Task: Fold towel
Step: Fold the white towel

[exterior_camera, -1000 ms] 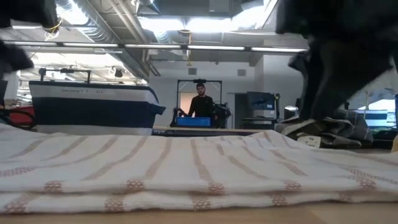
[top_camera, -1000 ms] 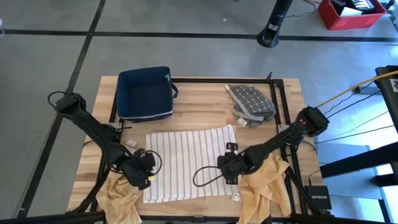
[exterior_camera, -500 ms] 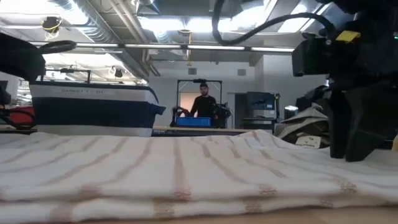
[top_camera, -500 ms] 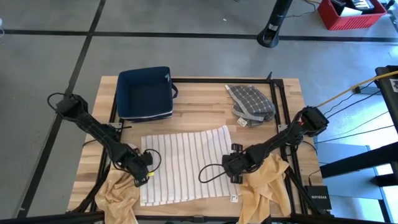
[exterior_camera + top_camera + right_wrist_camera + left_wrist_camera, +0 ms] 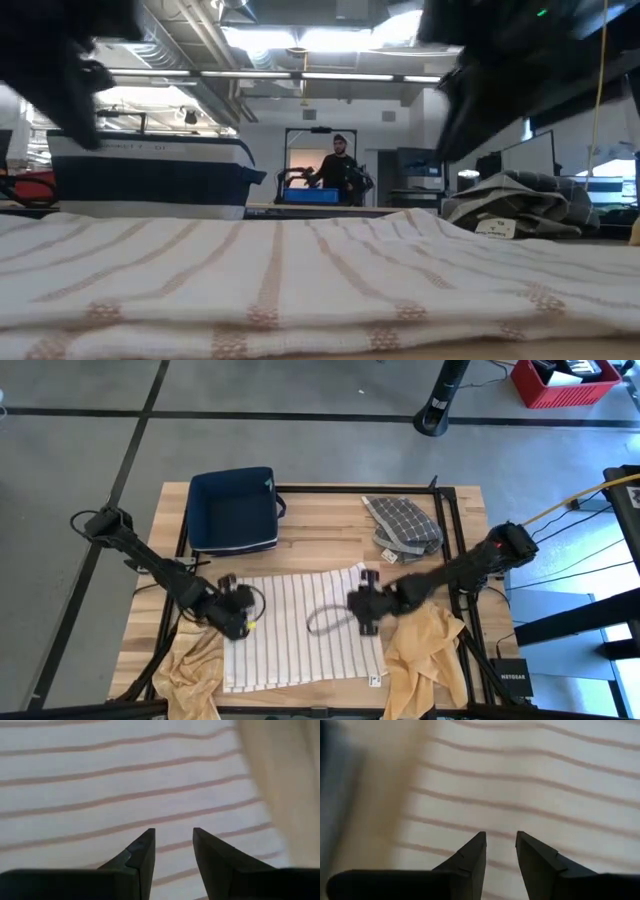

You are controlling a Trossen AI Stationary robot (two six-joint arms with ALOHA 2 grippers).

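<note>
A white towel with thin reddish stripes (image 5: 300,628) lies spread flat on the wooden table; it fills the foreground of the low view (image 5: 300,270). My left gripper (image 5: 238,622) hangs over the towel's left edge, and its fingers stand a little apart above the stripes (image 5: 500,840). My right gripper (image 5: 364,610) hangs over the towel's right part, near its right edge, and its fingers also stand a little apart (image 5: 174,837). Nothing is between either pair of fingers. In the low view both grippers show as dark shapes high above the towel.
A navy bin (image 5: 232,510) stands at the far left. A crumpled grey checked cloth (image 5: 404,528) lies at the far right. Tan cloths hang over the near edge at the left (image 5: 195,675) and the right (image 5: 425,660). A person (image 5: 338,170) stands in the room beyond.
Both grippers have risen from the towel's side edges and gone toward the table's far edge. The right gripper is over the towel. The towel has slid slightly toward the table's left and lies flat.
</note>
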